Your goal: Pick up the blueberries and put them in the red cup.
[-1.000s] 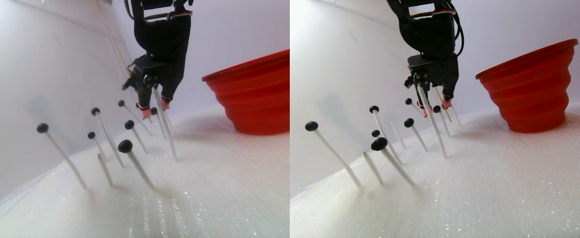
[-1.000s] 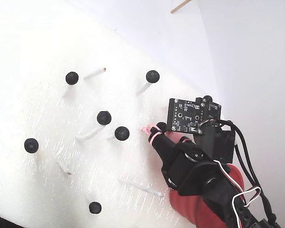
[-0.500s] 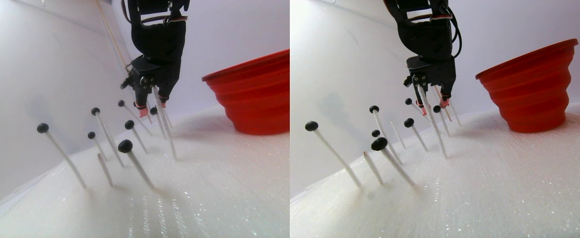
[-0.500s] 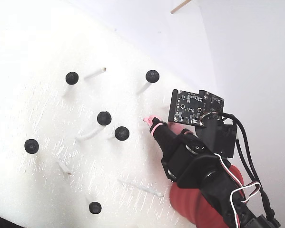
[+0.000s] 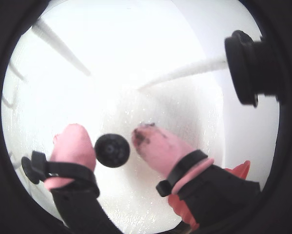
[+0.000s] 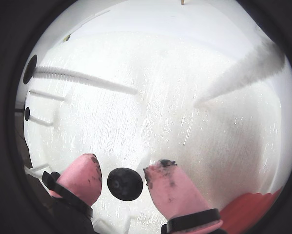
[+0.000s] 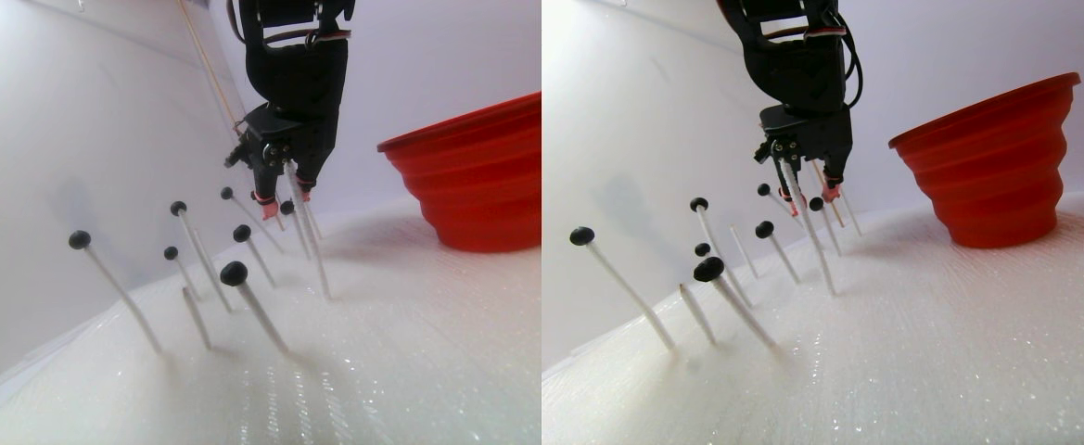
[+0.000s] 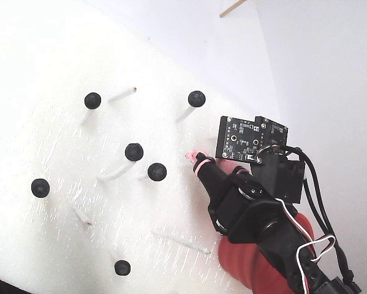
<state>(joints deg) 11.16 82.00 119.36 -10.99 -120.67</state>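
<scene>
Foam board (image 8: pixel 60 49): a white sheet covers the whole work surface; it looks soft enough for thin sticks to be pushed into it, which would explain how they stand tilted.
Red cup (image 7: pixel 991 167): ribbed and tapering, it sits on the board well to the right of the sticks in the stereo pair view. In the fixed view only a red patch (image 8: pixel 250 263) shows under the arm. Its wide mouth faces up, an easy drop target.
Arm: black, it reaches down over the far cluster of sticks, with a small circuit board (image 8: pixel 247 139) on its wrist.
Gripper (image 6: pixel 122 179): parted, with pink-capped fingertips (image 6: pixel 167 187) on either side of one berry. Slim gaps show on both sides in both wrist views, so I judge it is bracketing the berry, not yet pinching it.
White sticks (image 7: pixel 124 301): thin pegs that lift each berry clear of the board, leaving room for the fingers.
Blueberries (image 8: pixel 134 152): several dark balls top their sticks across the board. The targeted blueberry (image 5: pixel 112 150) sits between the fingertips and is not yet in the cup.
Next, as a judgement: close, then pull it off its stick.
</scene>
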